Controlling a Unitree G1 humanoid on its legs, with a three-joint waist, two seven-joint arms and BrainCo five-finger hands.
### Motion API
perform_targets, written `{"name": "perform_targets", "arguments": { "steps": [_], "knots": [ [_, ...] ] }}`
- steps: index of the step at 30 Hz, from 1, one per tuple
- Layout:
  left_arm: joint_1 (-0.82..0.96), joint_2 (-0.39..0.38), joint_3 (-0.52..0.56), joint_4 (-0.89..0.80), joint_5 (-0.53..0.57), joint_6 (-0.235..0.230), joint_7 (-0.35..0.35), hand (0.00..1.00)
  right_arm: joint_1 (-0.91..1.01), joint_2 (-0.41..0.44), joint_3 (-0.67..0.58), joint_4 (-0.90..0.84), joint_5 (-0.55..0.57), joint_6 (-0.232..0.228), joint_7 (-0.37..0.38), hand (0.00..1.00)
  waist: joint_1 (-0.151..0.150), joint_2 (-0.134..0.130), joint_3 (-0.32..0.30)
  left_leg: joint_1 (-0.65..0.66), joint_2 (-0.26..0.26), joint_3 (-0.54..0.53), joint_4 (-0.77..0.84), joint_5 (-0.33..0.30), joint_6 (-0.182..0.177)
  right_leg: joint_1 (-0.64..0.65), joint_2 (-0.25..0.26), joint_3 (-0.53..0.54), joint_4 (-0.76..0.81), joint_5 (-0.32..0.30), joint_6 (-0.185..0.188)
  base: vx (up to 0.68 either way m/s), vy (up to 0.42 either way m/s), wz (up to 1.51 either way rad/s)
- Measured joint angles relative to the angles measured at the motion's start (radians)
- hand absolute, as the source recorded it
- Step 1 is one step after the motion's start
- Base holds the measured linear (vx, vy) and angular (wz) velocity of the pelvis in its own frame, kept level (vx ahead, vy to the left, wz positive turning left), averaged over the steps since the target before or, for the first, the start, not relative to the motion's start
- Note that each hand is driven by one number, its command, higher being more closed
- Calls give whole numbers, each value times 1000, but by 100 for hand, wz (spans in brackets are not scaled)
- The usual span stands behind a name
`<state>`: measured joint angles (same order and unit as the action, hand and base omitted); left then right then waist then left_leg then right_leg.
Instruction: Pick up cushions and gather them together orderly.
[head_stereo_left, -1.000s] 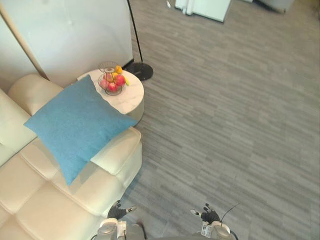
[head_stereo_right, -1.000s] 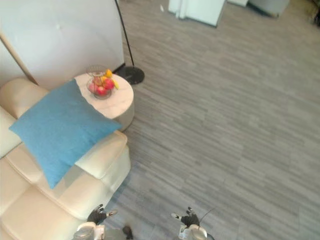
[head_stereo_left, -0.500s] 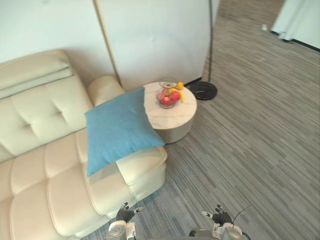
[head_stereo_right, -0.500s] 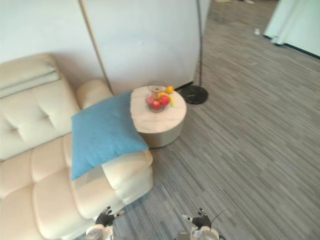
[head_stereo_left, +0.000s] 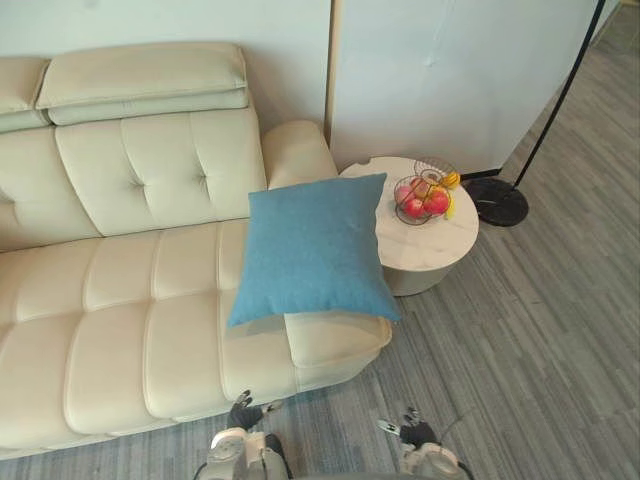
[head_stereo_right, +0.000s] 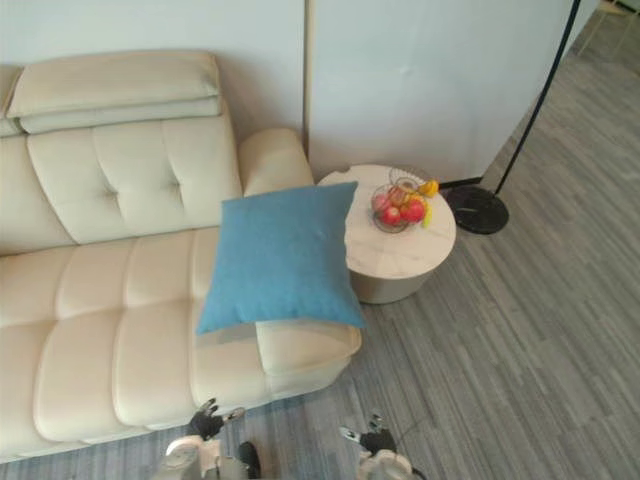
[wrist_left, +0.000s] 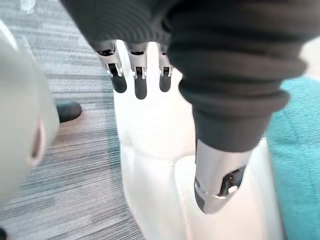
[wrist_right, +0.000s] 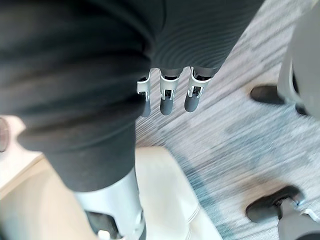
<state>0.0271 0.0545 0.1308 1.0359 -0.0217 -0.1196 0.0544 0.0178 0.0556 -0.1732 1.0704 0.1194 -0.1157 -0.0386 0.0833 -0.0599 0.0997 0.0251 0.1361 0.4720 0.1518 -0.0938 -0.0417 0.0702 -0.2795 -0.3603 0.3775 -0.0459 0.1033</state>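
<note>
Low in the eye views, over the grey floor (head_stereo_left: 540, 340) just in front of the cream sofa (head_stereo_left: 130, 300): left hand (head_stereo_left: 243, 412) and right hand (head_stereo_left: 412, 432), well apart from each other. Fingers of both straight and relaxed, seen in their own wrist views (wrist_left: 140, 75) (wrist_right: 167, 95). Nothing held, nothing touched.

Between the hands and the task's thing, the sofa's front edge and the low end of the armrest (head_stereo_left: 330, 335). Nothing lying on top of the blue cushion (head_stereo_left: 312, 250).

On the sofa's right end, the cushion draped over the armrest and the outer seat, well apart from both hands. Also visible as a teal patch past the left thumb in the left wrist view (wrist_left: 300, 165).

Just beside the armrest, a round side table (head_stereo_left: 440, 250) with a pale top. On it, a wire fruit basket (head_stereo_left: 425, 195) with red and yellow fruit, near the cushion's far right corner but clear of it. Behind the table, a white wall panel (head_stereo_left: 450, 70). Next to the table, the black round base of a floor lamp (head_stereo_left: 497, 200), with its thin pole slanting up and away.

Cushion roughly square, so no marked long axis. Flat face up, tilted with the armrest. One edge toward the backrest, the opposite edge toward the sofa's front, sides close to parallel with the seat seams. Far right corner reaching over the table's rim; near right corner jutting past the armrest.
</note>
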Motion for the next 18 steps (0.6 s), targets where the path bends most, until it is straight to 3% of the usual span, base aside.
{"name": "perform_targets", "arguments": {
  "steps": [2,3,5,6,7,8,9,10,13,18],
  "knots": [
    [2,14,-15,11,0,0,-1,0,1,-4,-2,-2,0,-2,0,0,-13,-9,1,47,-19,-16,-31,-13,10,-89,-60,24,226,9,3,94,33,16],
    [1,21,-16,18,0,1,0,0,-3,-6,-1,3,-1,-1,1,0,-24,-17,1,65,-21,-38,-41,-34,-1,-127,-66,55,314,-84,9,88,-43,32],
    [-6,21,-27,34,0,1,1,0,-2,-19,-1,-1,-1,-2,1,0,-29,-10,1,69,-8,-74,-45,-35,-1,-170,-8,78,282,-193,-3,67,-75,50],
    [-14,21,-33,38,0,2,0,0,-3,-25,0,-2,-1,-2,1,0,-30,-5,2,67,-2,-93,-44,-34,-3,-186,26,93,226,-208,-5,54,-152,66],
    [-14,23,-35,41,0,1,0,0,-1,-27,0,-2,-1,-2,1,0,-33,-9,0,63,-9,-117,-45,-27,-16,-188,70,141,88,-188,-9,54,-150,58],
    [-12,29,-36,42,0,0,0,0,2,-26,1,1,0,-3,0,0,-32,-25,-4,59,-27,-131,-48,-24,-26,-183,85,174,10,-127,-29,89,-184,57],
    [-20,28,-34,57,0,0,2,0,-2,-35,0,17,0,-2,0,0,-31,-20,-6,66,-38,-160,-57,-24,-47,-160,89,174,-25,-134,-34,91,-123,38],
    [-10,4,-32,62,0,0,2,0,3,-57,1,21,0,-2,-1,0,-30,15,-25,65,-18,-168,-71,-15,-57,-137,114,159,-75,-123,-36,103,-113,27],
    [18,-13,-29,66,-1,-1,3,0,2,-85,15,23,0,-1,-2,0,-29,64,-48,81,16,-180,-116,1,-79,-93,162,134,-167,-90,-49,119,-94,8],
    [14,8,-30,63,-7,-1,6,0,10,-98,25,5,1,0,-10,0,-30,39,-55,80,21,-221,-138,8,-83,-56,180,98,-235,-69,-49,87,-40,19]
  ]
}}
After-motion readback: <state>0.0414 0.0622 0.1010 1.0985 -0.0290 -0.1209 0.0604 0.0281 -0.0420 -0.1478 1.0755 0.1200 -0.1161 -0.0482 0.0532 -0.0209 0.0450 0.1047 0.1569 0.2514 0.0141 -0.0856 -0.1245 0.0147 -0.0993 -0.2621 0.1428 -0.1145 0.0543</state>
